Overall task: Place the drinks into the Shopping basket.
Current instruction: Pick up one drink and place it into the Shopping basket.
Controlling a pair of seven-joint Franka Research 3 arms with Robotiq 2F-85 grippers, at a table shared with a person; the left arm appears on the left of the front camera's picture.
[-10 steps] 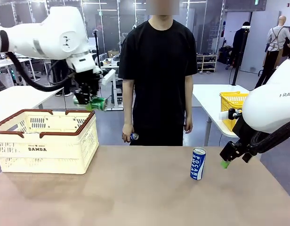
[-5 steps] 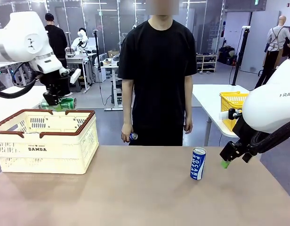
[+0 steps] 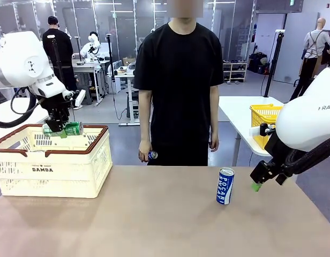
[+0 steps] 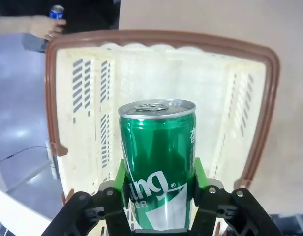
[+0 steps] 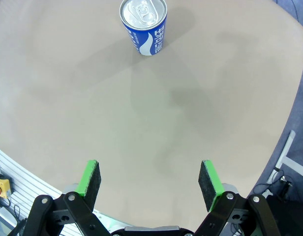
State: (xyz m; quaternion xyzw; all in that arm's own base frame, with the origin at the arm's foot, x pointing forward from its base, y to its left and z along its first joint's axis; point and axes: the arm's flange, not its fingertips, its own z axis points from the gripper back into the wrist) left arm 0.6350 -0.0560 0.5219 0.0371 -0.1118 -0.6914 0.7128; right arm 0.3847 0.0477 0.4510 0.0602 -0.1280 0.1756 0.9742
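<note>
Brown table (image 3: 154,219), bare along its near edge. Right gripper (image 5: 149,169): jaws spread wide with nothing between the green pads, hanging low beside the table's right edge, near the blue can but apart from it. Blue can (image 3: 225,186), white "Pocari Sweat" lettering: upright on the table right of centre, top closed, outside the basket. Shopping basket (image 3: 52,160): cream-white slotted plastic with a brown rim and "DAMDA" printed on its side, standing on the table's left part with its handles folded down along the rim. Left gripper (image 3: 59,130): closed on the green can, both pads pressed against the can's sides around its middle. Green can (image 4: 158,157), white marks: lying on its side in that grip, in the air over the basket's opening, roughly at the middle of it, at about rim height. Person in a black T-shirt: standing at the table's far side, arms down. Person's hand (image 3: 144,154): holds a second small blue can (image 3: 152,155) at hip height. Yellow mesh basket (image 3: 264,120): on a white table farther off to the right.
</note>
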